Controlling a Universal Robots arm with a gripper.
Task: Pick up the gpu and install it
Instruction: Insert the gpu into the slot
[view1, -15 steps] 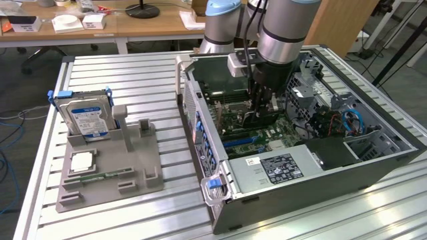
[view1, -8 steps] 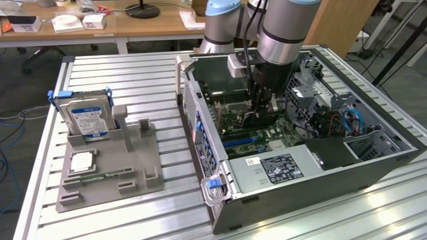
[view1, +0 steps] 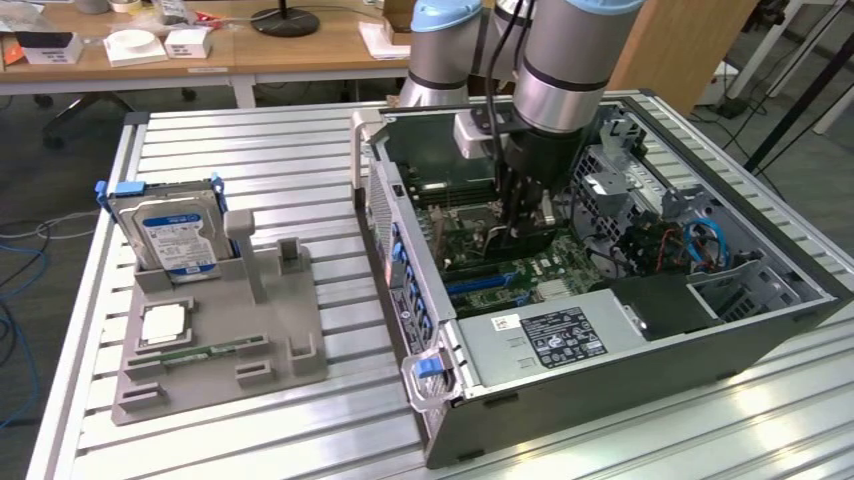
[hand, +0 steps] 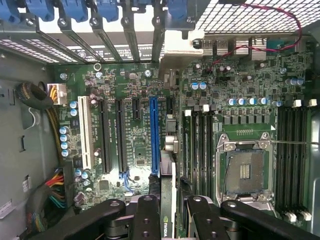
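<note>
Black linkage arms of the claw (hand: 167, 210) sit closest to the wrist camera, their fingers (hand: 146, 215) drawn partway together and clamped on the gpu (hand: 167, 220), which is held edge-on between them; its green board and a white logo show in the gap. Directly beyond the claw lies the motherboard (hand: 135, 145), with the long blue slot (hand: 154, 135) just off the card's line and the empty processor socket (hand: 246, 172) to the other side. In the exterior view the arm (view1: 567, 60) reaches down into the open computer case (view1: 747, 330), the claw (view1: 521, 225) low over the board. Well apart from it, outside the case, a hard drive (view1: 171, 232) stands upright in a grey holder (view1: 220, 350).
</note>
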